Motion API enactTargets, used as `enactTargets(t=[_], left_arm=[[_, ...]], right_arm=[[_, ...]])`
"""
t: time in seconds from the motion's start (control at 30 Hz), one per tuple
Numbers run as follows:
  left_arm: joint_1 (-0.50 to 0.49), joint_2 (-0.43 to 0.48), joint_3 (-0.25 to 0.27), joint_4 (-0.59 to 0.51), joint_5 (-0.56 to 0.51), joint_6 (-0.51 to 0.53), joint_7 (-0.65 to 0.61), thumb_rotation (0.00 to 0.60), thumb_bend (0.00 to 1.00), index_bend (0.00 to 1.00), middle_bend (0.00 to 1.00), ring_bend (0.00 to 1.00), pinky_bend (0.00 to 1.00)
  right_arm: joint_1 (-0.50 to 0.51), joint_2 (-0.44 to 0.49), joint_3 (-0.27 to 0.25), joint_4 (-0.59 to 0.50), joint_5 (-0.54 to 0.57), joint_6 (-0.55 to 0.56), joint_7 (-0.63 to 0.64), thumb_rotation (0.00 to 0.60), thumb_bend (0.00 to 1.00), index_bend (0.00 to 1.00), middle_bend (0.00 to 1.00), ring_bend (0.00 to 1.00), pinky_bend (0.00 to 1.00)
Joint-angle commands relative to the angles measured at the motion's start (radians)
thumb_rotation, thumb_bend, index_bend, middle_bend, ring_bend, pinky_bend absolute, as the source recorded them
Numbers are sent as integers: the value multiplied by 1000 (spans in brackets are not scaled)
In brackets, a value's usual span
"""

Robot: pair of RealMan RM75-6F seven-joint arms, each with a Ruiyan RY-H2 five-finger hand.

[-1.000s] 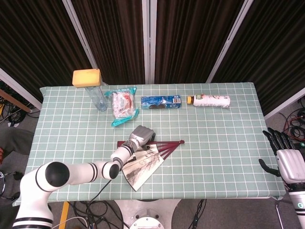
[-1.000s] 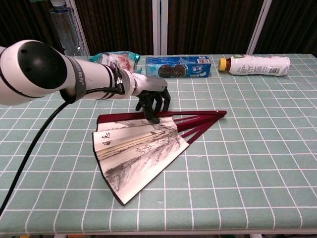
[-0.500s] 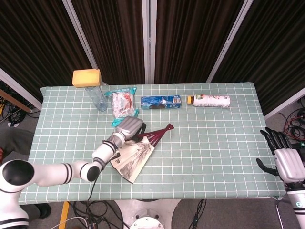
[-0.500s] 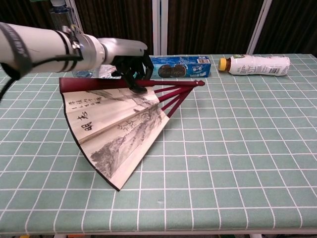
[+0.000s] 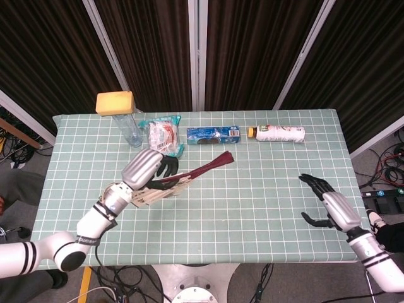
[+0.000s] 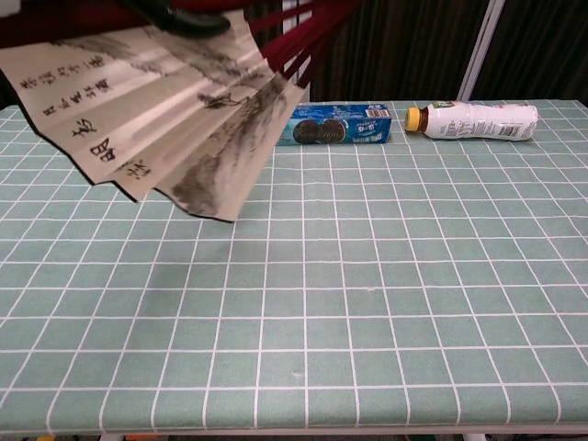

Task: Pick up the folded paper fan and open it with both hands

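My left hand (image 5: 153, 172) grips the paper fan (image 5: 180, 179) by its dark red ribs and holds it lifted off the table. The fan (image 6: 156, 110) is partly spread, its painted paper leaf filling the upper left of the chest view, ribs running up out of the frame. In the head view the fan shows nearly edge-on, its red handle end (image 5: 221, 158) pointing right. My right hand (image 5: 329, 203) hovers open over the table's right side, fingers spread, far from the fan. The chest view shows only the dark fingers (image 6: 184, 18) of the left hand at the top edge.
Along the back of the green checked table (image 5: 265, 189) lie a blue biscuit pack (image 5: 213, 134), a white bottle (image 5: 281, 134), a snack bag (image 5: 163, 139), and an upright clear bottle (image 5: 129, 129) with a yellow sponge (image 5: 114, 103) on top.
My left hand has lifted the fan off the table and tilted it up. My right hand has moved in from the table's right edge toward the middle.
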Motion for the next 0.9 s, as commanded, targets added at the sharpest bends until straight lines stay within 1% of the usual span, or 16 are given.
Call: enactTargets(t=[0.03,0.17,0.33,0.57,0.9], left_arm=[[45,17,-28,-37,93,73,-60,600,380,683,743,754,823],[55,15,-36,-54,151,99,-63,600,379,683,743,754,822],[60,12,-42,-75,192,108,-55,600,378,683,743,754,818],[68,6,-49,-87,224,120,-18,600,377,683,743,754,814],[75,4,-55,-85,249,117,-20,600,376,683,743,754,807]], right_arm=[[124,-26,2,-13,-28,-131,145,600,274,130,86,0,0],[197,-64,30,-22,-7,-196,197,600,276,134,89,0,0],[284,-115,70,-34,31,-271,248,600,283,133,89,0,0],[382,-170,123,-59,87,-343,200,600,294,134,77,0,0],[476,-209,159,-81,173,-444,170,600,361,145,72,0,0]])
